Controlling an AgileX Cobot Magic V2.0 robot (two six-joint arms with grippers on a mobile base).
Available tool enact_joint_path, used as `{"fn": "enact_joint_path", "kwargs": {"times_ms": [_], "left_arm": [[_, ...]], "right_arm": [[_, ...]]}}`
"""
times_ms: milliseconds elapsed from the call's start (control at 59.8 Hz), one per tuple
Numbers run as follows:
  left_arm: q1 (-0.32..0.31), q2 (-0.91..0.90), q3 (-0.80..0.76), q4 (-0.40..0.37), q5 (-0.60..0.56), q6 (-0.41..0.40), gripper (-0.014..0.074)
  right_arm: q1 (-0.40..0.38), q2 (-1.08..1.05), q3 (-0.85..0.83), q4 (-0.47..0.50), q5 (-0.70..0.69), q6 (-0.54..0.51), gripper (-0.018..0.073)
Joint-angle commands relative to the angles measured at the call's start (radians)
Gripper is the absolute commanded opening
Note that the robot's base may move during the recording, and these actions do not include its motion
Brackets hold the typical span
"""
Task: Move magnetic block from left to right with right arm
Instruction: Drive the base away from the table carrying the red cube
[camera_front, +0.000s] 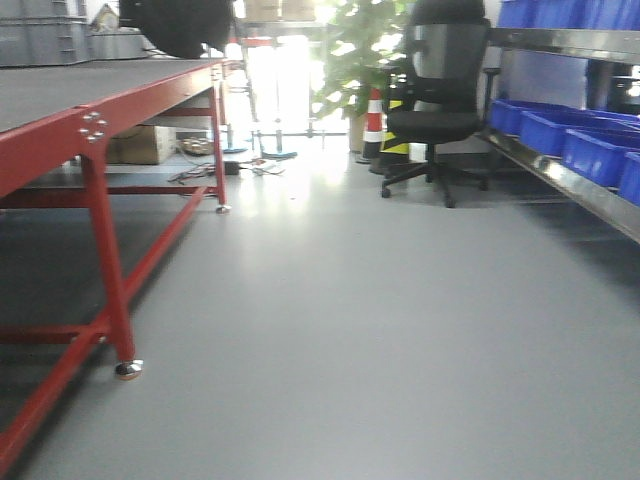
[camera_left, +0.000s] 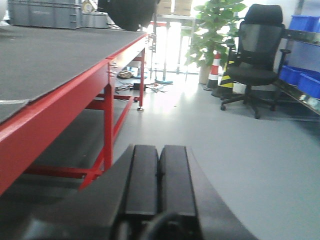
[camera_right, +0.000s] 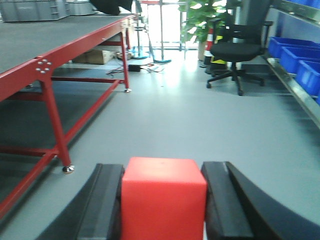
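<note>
Pick looks done: block clamped btw fingers of R claw, desk edge off to one side. To do: carry right, set down. L claw clenched, empty.

A long red metal table stands on the smooth grey floor. Past the table are a black office chair, a leafy green plant and blue plastic bins.
</note>
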Motion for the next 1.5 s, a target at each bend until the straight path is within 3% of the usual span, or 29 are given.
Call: {"fn": "enact_joint_path", "kwargs": {"times_ms": [0,1487], "left_arm": [[0.002,-0.015,0.009,0.0,-0.09,-0.004,-0.0116],[0.002,-0.015,0.009,0.0,-0.09,-0.004,-0.0116]], "right_arm": [[-0.004,0.016,-0.025,-0.008,-0.082,-0.006,0.0101],[-0.004,0.016,-0.025,-0.008,-0.082,-0.006,0.0101]]}}
